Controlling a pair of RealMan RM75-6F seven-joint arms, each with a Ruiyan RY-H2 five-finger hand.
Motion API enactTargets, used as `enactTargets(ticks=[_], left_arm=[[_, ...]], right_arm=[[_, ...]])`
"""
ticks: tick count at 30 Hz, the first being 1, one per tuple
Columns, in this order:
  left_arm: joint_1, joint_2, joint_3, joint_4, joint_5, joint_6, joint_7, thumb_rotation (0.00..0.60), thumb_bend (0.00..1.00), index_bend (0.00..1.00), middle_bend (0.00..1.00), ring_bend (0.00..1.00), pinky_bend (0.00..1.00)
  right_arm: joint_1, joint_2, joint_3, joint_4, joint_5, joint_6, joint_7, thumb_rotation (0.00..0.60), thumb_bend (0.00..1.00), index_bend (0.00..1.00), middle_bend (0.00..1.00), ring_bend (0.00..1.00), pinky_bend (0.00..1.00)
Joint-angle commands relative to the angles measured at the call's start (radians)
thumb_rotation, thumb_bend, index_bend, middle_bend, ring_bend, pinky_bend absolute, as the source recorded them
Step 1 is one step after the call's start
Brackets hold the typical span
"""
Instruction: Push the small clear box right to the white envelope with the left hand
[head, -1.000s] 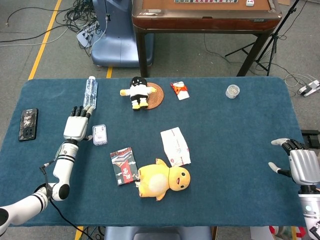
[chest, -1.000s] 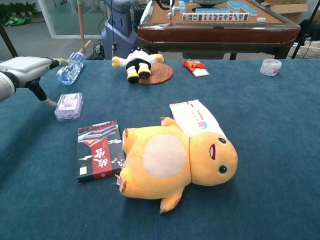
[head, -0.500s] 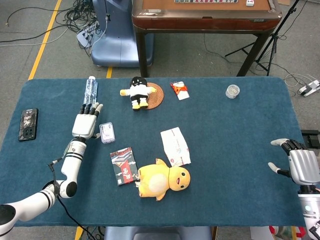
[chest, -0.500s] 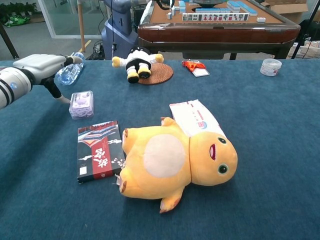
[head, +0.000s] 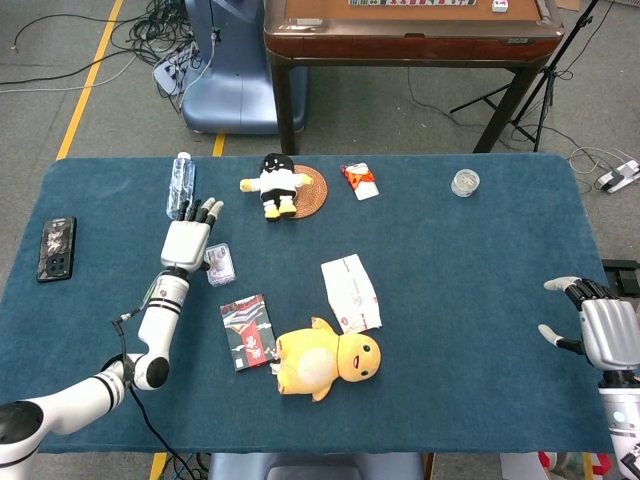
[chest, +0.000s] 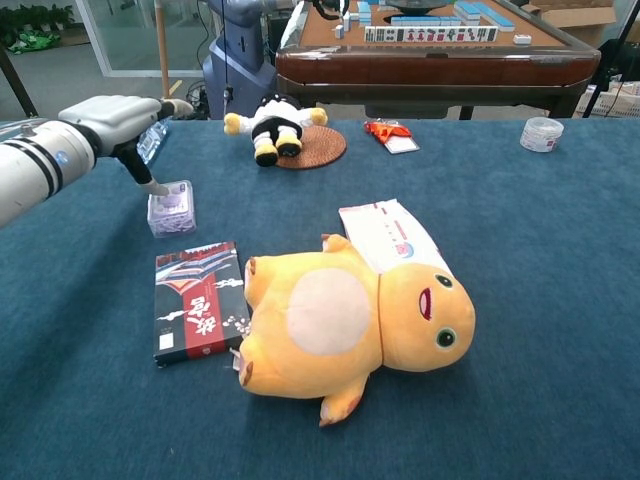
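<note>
The small clear box (head: 221, 264) (chest: 172, 208) lies on the blue table, left of centre, with purple contents showing through. My left hand (head: 188, 239) (chest: 118, 117) is flat with fingers stretched out, its thumb over the box's far left corner. The white envelope (head: 350, 291) (chest: 391, 233) lies near the middle of the table, well to the right of the box and partly under the yellow plush. My right hand (head: 600, 327) rests open at the table's right edge, holding nothing.
A red-and-black booklet (head: 246, 330) (chest: 196, 298) and a yellow plush (head: 326, 358) (chest: 350, 310) lie nearer me than box and envelope. A water bottle (head: 180, 183), a black-white plush on a round mat (head: 278, 184), a red packet (head: 360, 180), a clear round tub and a phone (head: 56, 248) sit further off.
My left hand has moved right and slightly away from me, sliding the clear box rightward with it. The right hand has stayed put.
</note>
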Motion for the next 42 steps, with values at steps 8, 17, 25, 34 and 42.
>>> enactTargets(ticks=[8, 17, 25, 34, 42], left_arm=[[0.009, 0.025, 0.007, -0.033, -0.008, 0.025, 0.023, 0.6, 0.0, 0.0, 0.0, 0.0, 0.0], [0.061, 0.078, 0.036, -0.091, -0.037, 0.048, 0.052, 0.6, 0.0, 0.0, 0.0, 0.0, 0.0], [0.068, 0.08, 0.046, -0.088, -0.051, 0.038, 0.054, 0.6, 0.0, 0.0, 0.0, 0.0, 0.0], [0.043, 0.053, 0.045, -0.024, -0.066, -0.009, 0.051, 0.6, 0.0, 0.0, 0.0, 0.0, 0.0], [0.029, 0.032, 0.041, 0.011, -0.064, -0.021, 0.037, 0.6, 0.0, 0.0, 0.0, 0.0, 0.0]], right_arm=[[-0.007, 0.003, 0.0, 0.005, 0.001, 0.007, 0.014, 0.6, 0.0, 0.37, 0.37, 0.29, 0.4], [-0.002, -0.008, -0.001, 0.018, -0.006, 0.002, 0.026, 0.6, 0.0, 0.38, 0.37, 0.29, 0.4], [-0.001, 0.008, 0.006, -0.001, -0.014, 0.016, 0.017, 0.6, 0.0, 0.38, 0.37, 0.29, 0.4], [-0.014, 0.022, 0.004, -0.01, -0.002, 0.023, 0.012, 0.6, 0.0, 0.38, 0.37, 0.29, 0.4], [-0.012, 0.023, 0.006, -0.007, 0.001, 0.017, 0.016, 0.6, 0.0, 0.38, 0.37, 0.29, 0.4]])
